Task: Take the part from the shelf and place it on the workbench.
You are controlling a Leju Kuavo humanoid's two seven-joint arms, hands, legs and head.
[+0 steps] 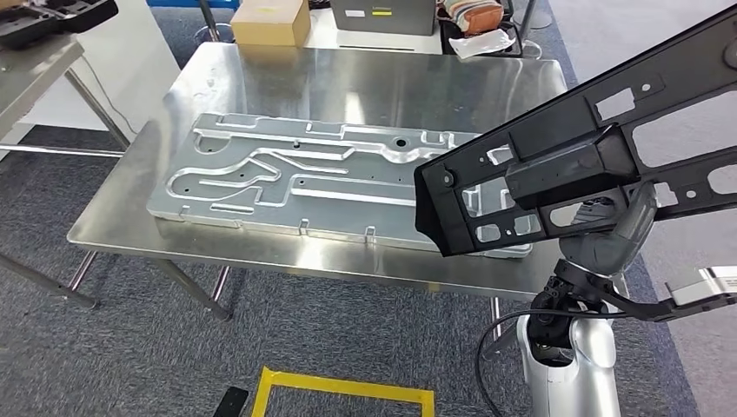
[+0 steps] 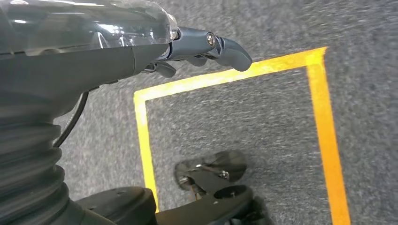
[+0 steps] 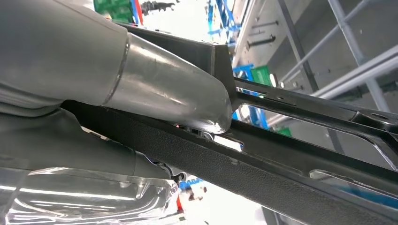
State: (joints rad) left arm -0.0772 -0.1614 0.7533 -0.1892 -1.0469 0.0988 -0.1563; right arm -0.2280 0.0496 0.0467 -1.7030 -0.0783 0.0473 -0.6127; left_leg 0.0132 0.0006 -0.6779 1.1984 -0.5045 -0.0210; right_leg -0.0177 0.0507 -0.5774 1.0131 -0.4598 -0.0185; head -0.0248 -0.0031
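Right robot hand (image 1: 608, 230) grips the long black part (image 1: 574, 156) from beneath, thumb (image 3: 169, 89) pressed against its frame. Part is held tilted above the right end of the steel bench (image 1: 365, 82), overlapping the grooved metal plate (image 1: 304, 182). Left robot hand (image 2: 206, 49) hangs over carpet, fingers open, holding nothing.

Right arm rising from lower right, forearm upright, right hand (image 1: 608, 228) gripping black part (image 1: 574, 148), thumb (image 3: 173, 93) pressing its edge. Left hand (image 2: 206, 49) hanging low, fingers open, holding nothing.
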